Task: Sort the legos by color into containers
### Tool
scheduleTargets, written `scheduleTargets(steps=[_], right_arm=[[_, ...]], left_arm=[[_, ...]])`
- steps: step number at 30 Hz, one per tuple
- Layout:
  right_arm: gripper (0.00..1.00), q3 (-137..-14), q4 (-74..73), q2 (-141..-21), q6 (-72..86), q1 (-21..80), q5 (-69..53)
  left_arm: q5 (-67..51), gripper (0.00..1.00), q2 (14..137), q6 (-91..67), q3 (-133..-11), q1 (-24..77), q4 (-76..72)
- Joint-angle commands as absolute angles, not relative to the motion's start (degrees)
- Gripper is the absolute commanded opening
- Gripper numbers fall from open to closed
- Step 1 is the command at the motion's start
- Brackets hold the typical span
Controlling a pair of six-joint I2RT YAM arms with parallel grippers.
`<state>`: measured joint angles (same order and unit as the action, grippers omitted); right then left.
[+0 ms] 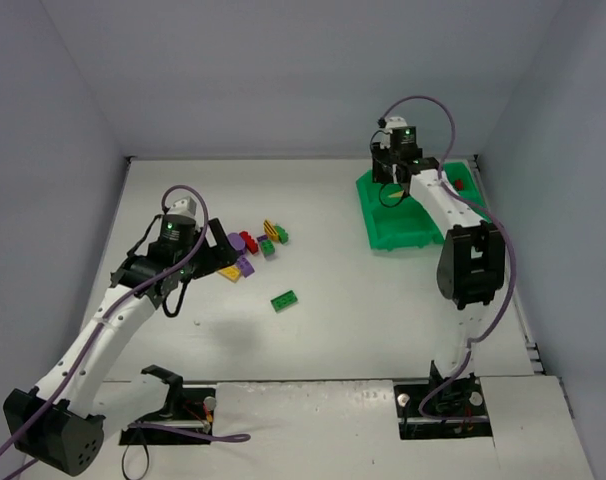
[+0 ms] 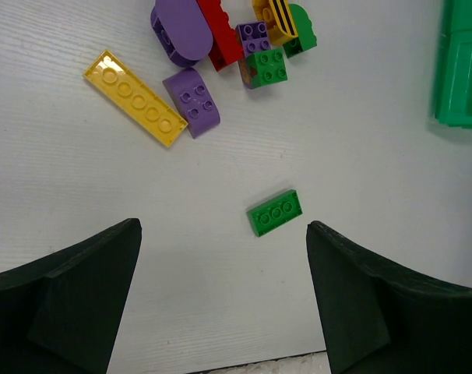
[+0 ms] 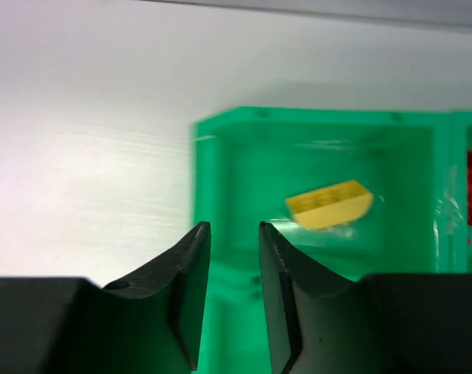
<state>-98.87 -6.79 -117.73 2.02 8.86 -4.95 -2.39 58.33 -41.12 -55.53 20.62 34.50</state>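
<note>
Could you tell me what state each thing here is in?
Left end effector: open, empty.
Right end effector: almost closed, empty, over the tray.
Yellow brick: lying in a tray compartment.
Lone green brick: loose on the table.
Brick cluster: unsorted on the table.
</note>
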Motion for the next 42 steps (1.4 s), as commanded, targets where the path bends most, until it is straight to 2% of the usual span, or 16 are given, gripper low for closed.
scheduleTargets(steps=[1, 4, 9, 13, 23, 30, 38, 42], right_arm=[[0.26, -97.92, -4.57, -107.67, -3.32, 16.67, -9.58], [0.25, -96.42, -5.1, -105.74, -3.95, 22.38, -12.91], [0.31, -96.15, -5.54, -106.78, -3.69, 31.01, -16.42], [0.39, -97.82, -5.54, -112.39, -3.95, 37.08, -16.96], [0.48, -109.33, -6.68, -126.38, -6.5, 46.57, -11.17], [0.48, -114.43, -7.29, -133.93, -8.7, 48.6, -3.35], [0.46, -116.46, -6.77, -136.14, -9.23, 49.13, 3.51], [0.4, -116.19, -6.68, -136.49, -9.58, 49.13, 2.82]], left_arm=[[-0.53, 0.8, 56.43, -41.22, -58.45, 20.48, 34.28], [0.88, 0.8, 55.37, -40.78, -58.71, 20.57, 35.5], [2.11, 0.8, 52.04, -40.43, -58.89, 20.48, 37.44], [2.46, 0.8, 49.57, -40.43, -58.89, 20.39, 39.54], [2.55, 0.8, 44.21, -41.57, -59.94, 20.39, 44.91], [3.6, 0.8, 41.23, -42.27, -60.47, 20.48, 48.95], [4.48, 0.8, 38.85, -43.68, -60.29, 20.48, 51.33], [4.57, 0.8, 37.79, -44.38, -59.42, 20.48, 51.59]])
